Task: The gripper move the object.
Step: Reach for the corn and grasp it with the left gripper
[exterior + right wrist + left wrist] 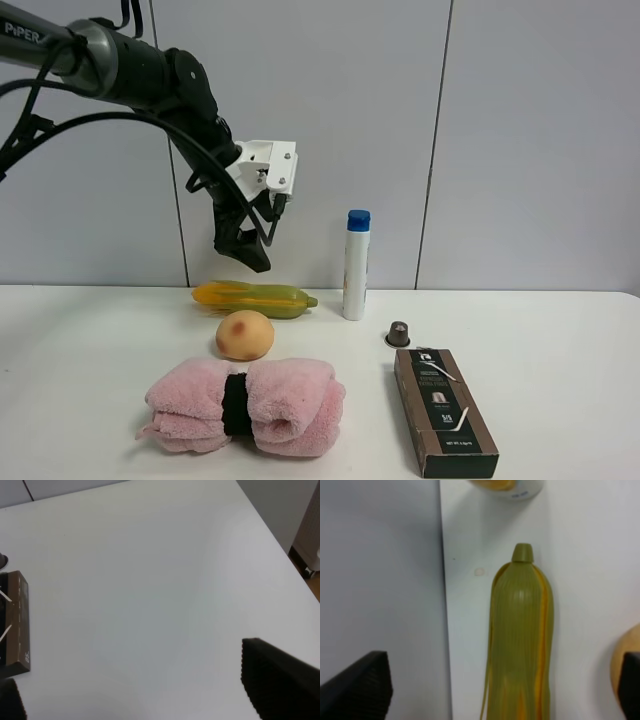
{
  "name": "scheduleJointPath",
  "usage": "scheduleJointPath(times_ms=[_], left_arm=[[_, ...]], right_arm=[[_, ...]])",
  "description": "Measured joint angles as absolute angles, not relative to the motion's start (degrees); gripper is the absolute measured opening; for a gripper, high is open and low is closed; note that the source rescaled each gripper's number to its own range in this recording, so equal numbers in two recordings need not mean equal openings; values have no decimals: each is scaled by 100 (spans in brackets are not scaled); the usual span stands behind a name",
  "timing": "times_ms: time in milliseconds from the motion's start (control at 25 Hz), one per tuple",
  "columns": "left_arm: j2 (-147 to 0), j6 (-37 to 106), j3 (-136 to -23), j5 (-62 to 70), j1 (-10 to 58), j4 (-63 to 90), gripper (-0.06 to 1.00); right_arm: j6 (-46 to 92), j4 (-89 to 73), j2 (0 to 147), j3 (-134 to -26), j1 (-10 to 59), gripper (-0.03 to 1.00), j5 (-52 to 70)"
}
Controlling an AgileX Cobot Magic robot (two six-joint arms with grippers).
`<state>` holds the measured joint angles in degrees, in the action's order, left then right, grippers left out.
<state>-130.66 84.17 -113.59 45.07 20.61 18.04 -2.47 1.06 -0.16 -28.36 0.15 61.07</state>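
Observation:
The object, a toy corn cob (255, 298) with yellow-orange kernels in green husk, lies on the white table (560, 330) close to the back wall. My left gripper (245, 250) hangs just above it, black jaws pointing down and open. In the left wrist view the corn (522, 640) lies lengthwise between the two black fingers (360, 687), which stand wide apart and clear of it. My right gripper (145, 695) is open over bare table, with nothing between its fingers (280, 680). It does not show in the exterior high view.
A tan peach-like ball (245, 335) sits just in front of the corn, and a pink rolled towel (245, 405) nearer the front. A white bottle with a blue cap (356, 265) stands right of the corn. A small capsule (398, 334) and a brown box (443, 410) lie further right.

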Motion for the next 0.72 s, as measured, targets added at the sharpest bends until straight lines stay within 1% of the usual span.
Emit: scheduleJointPath(times_ms=[280,720], left_arm=[[-13501,8687,-11366,3958,2061,1962,92],[-13905,9195,-11366,3648,2049,1985,92]], right_arm=[[-247,106,-16,-2836,15,100,6107],[-247,106,-16,-2836,15,100,6107]])
